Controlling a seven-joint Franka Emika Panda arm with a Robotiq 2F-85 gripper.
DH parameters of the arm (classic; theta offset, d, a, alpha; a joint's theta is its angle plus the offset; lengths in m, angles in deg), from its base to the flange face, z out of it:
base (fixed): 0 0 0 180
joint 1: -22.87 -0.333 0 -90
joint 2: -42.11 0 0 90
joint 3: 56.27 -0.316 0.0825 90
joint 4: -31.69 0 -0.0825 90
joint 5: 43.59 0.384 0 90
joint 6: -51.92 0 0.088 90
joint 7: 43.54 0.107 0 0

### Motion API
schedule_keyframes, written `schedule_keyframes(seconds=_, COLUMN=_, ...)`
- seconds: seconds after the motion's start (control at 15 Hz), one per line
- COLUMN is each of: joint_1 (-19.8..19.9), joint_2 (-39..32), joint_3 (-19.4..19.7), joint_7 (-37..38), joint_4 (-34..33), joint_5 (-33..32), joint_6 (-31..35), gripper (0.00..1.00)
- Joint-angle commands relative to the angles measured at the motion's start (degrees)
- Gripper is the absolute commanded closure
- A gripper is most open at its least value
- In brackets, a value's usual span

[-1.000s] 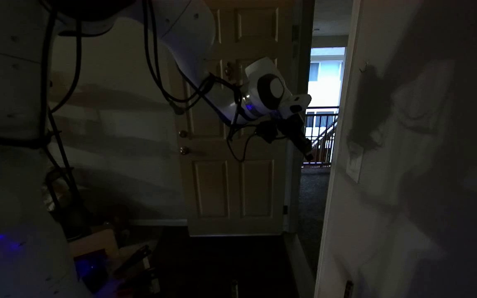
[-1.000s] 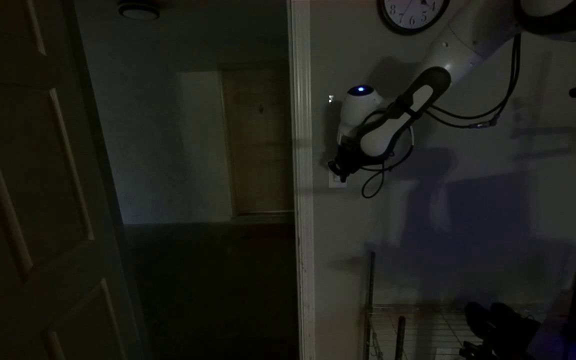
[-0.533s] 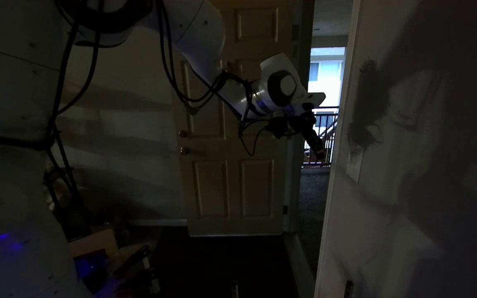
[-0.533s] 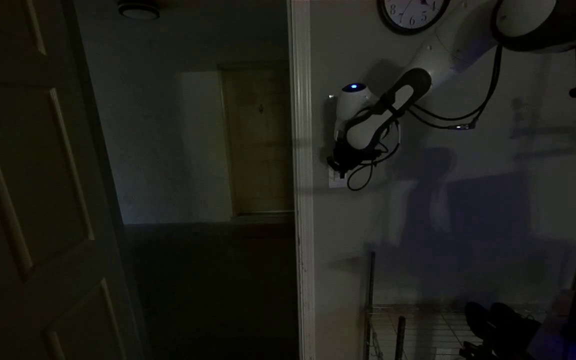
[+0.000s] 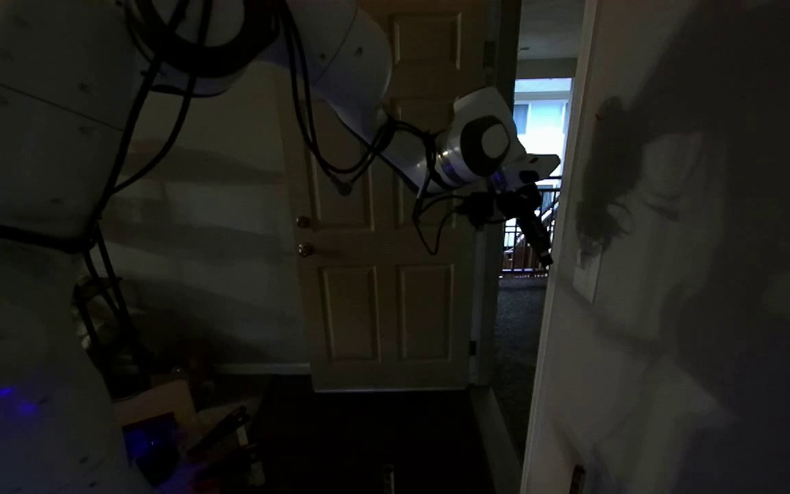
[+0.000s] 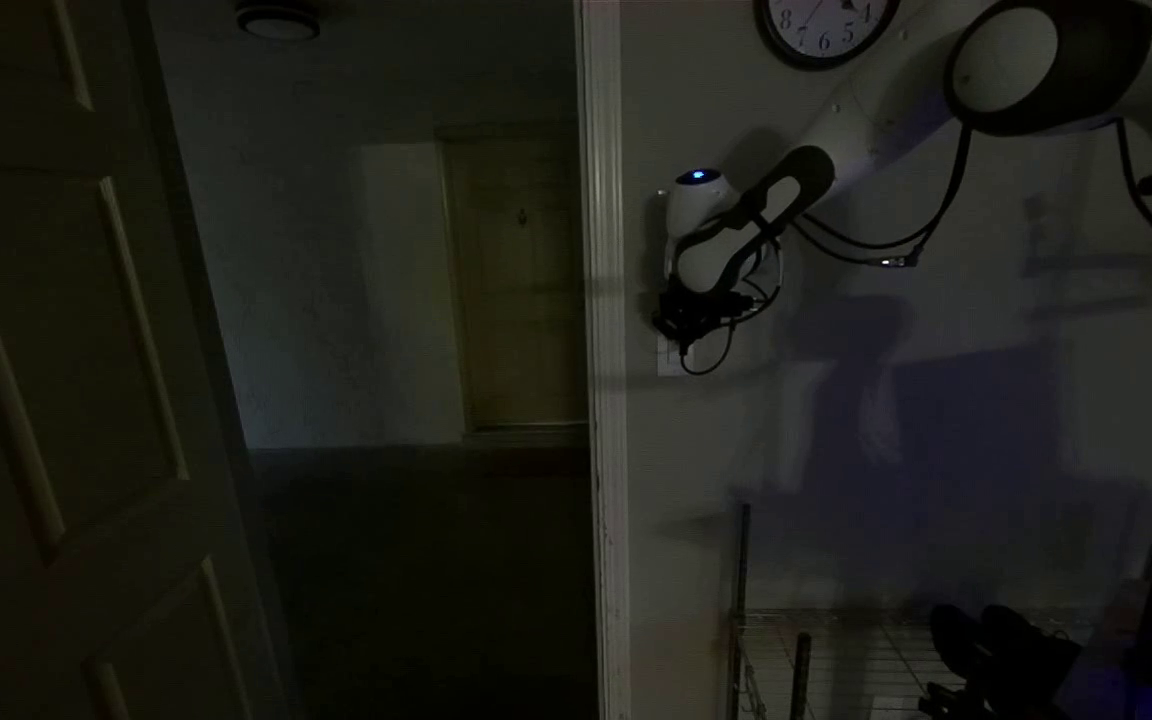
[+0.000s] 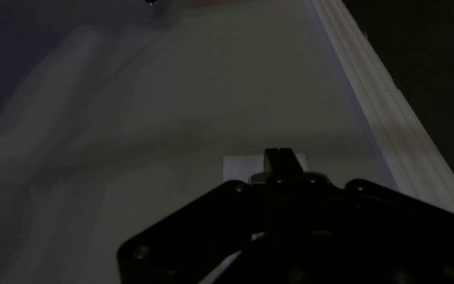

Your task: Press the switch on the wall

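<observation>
Progress: approach stage, as I judge it; the press is not yet done. The switch (image 7: 240,167) is a pale plate on the wall (image 7: 195,94), just beside the door trim (image 7: 392,118); in the wrist view my claw (image 7: 279,152) covers part of it. Claw state: both halves together, nothing visible between them. In an exterior view, a gap shows between my fingertips (image 5: 546,259) and the switch. Remaining: cross the gap, then press. Pose: my arm (image 5: 354,75) extends from above and slants downward; wrist bent, claw aimed obliquely down toward the wall.
</observation>
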Motion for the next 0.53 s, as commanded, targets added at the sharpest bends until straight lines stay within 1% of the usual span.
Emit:
schedule_keyframes(seconds=0.0, joint_1=-0.66, joint_2=-2.24, joint_3=1.02, joint_7=-3.6, joint_4=-3.72, joint_5=2.63, joint_6=-2.23, gripper=0.96)
schedule_keyframes(seconds=0.47, joint_1=-0.43, joint_2=-5.09, joint_3=2.2, joint_7=-5.19, joint_4=-7.48, joint_5=2.41, joint_6=-1.85, gripper=0.96)
